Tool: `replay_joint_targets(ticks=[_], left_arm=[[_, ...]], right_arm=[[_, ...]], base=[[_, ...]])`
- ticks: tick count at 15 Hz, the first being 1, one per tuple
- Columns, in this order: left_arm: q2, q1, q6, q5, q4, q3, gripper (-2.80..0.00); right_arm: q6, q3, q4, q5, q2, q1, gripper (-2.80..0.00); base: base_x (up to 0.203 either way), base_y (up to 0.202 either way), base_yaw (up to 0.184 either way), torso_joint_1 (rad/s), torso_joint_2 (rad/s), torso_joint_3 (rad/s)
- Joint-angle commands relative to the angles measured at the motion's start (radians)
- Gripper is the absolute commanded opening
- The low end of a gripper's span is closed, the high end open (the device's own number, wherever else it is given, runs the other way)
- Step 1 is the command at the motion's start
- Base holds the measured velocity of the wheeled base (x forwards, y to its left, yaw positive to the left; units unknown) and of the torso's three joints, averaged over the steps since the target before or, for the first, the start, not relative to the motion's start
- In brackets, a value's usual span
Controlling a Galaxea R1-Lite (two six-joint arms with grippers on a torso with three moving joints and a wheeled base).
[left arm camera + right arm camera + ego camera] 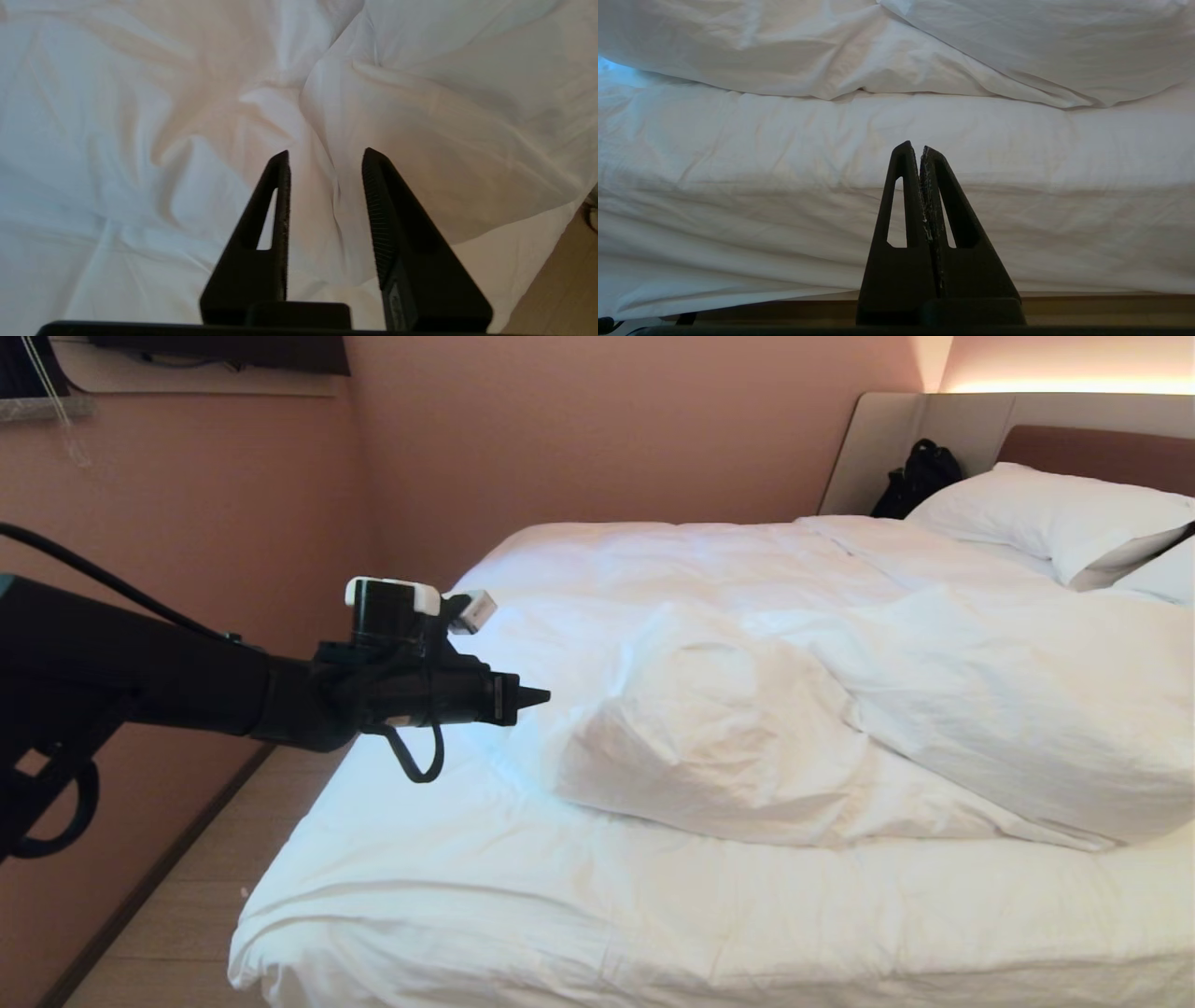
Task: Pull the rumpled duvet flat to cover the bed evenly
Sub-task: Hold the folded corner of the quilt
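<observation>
The white duvet (728, 737) lies rumpled on the bed (1102, 453), with a thick fold heaped across the middle and right. My left gripper (540, 695) reaches in from the left and hovers above the duvet's left part, just left of that heap. In the left wrist view the left gripper (327, 155) is open, with creased duvet (140, 116) below and nothing between the fingers. My right gripper (916, 147) is shut and empty. It sits low, facing the duvet (831, 140) that drapes over the bed's near side, and is out of the head view.
White pillows (1055, 518) lie at the headboard end, and a black bag (920, 476) rests beside them against the beige surround. A pink wall (233, 523) runs close along the bed's left side, with a narrow strip of wood floor (177, 915) between.
</observation>
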Motion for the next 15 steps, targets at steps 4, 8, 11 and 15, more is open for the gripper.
replay_joint_targets(ticks=[4,8,11,15], left_arm=[[0.065,-0.037,0.154,-0.017,-0.003,-0.028,0.0],[0.016,-0.058,0.164,-0.016,-0.004,-0.034,0.0],[-0.041,-0.082,0.166,-0.017,-0.01,-0.019,0.0],[-0.079,-0.123,0.169,-0.012,-0.046,-0.019,0.0]], right_arm=[[0.0,0.0,-0.001,0.0,0.001,0.0,-2.8],[0.0,0.0,0.0,0.0,0.001,0.0,-2.8],[0.0,0.0,-0.001,0.0,0.001,0.0,-2.8],[0.0,0.0,0.0,0.0,0.001,0.0,-2.8]], base=[[0.0,0.0,0.0,0.0,0.0,0.0],[0.0,0.0,0.0,0.0,0.0,0.0],[0.0,0.0,0.0,0.0,0.0,0.0],[0.0,0.0,0.0,0.0,0.0,0.0]])
